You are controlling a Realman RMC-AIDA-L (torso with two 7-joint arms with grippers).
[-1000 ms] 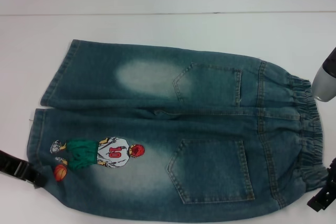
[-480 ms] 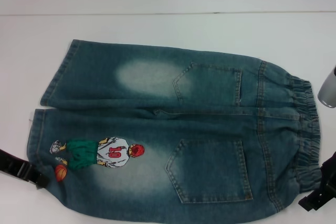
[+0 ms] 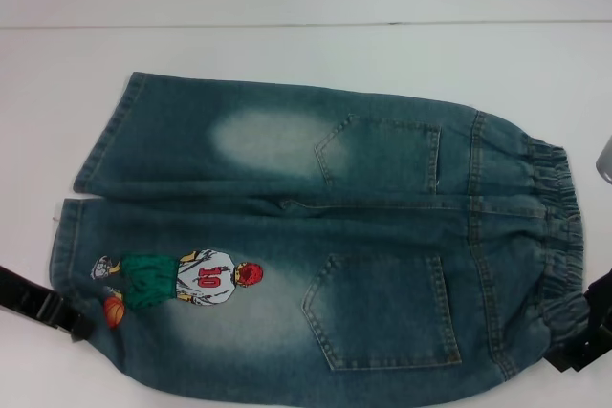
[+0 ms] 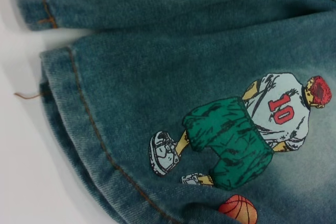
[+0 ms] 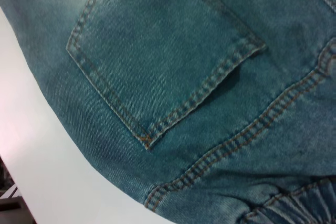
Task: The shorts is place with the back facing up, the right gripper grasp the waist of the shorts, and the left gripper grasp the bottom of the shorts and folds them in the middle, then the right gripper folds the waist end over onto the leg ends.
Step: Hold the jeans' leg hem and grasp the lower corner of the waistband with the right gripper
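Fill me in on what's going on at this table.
A two-armed robot is getting set to fold a pair of denim shorts, which lie flat on the white table, back pockets up. The left gripper is at the near leg hem, beside the basketball-player print. The right gripper is at the near end of the elastic waistband. The shorts are not yet folded, and whether either gripper has a grip isn't visible.

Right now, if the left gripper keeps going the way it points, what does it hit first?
Probably the shorts: the left gripper sits right at the near leg's hem, aimed into the denim. Depth is unclear.
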